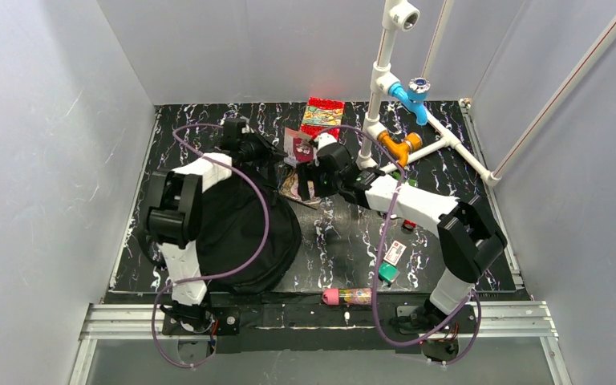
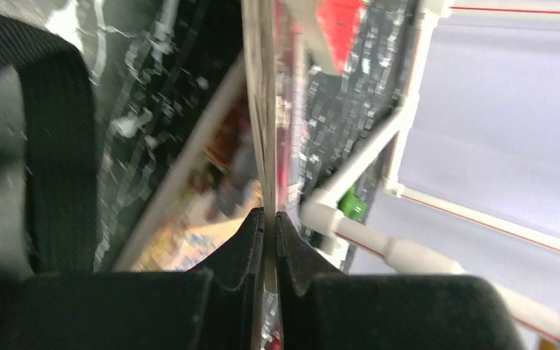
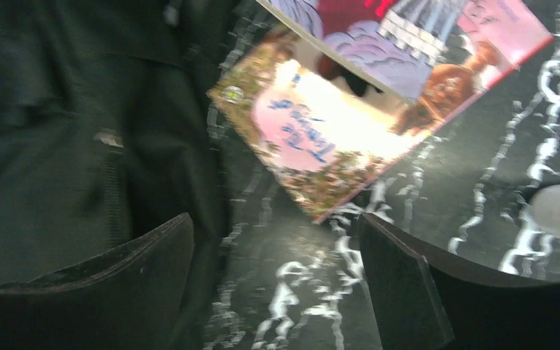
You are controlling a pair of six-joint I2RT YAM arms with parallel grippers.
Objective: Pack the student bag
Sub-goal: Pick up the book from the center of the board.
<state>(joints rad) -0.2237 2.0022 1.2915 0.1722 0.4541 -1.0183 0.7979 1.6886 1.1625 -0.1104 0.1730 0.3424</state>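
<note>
The black student bag [image 1: 241, 233] lies at the left of the table, under my left arm. My left gripper [image 1: 278, 152] is shut on the edge of a thin picture book [image 1: 298, 144] and holds it up beyond the bag's far right edge; in the left wrist view the gripper [image 2: 270, 215] clamps the book [image 2: 262, 109] edge-on. My right gripper [image 1: 309, 180] is open and empty, low over the table beside the bag. In the right wrist view the gripper [image 3: 273, 248] has the bag [image 3: 58, 131] at its left. A second book [image 3: 313, 138] lies flat just ahead.
A red book [image 1: 323, 115] lies at the back. A white pipe frame [image 1: 417, 140] with blue and orange fittings stands back right. A pink pencil case [image 1: 349, 296] lies at the front edge. A card [image 1: 395, 252] and a green item [image 1: 388, 273] lie under my right arm.
</note>
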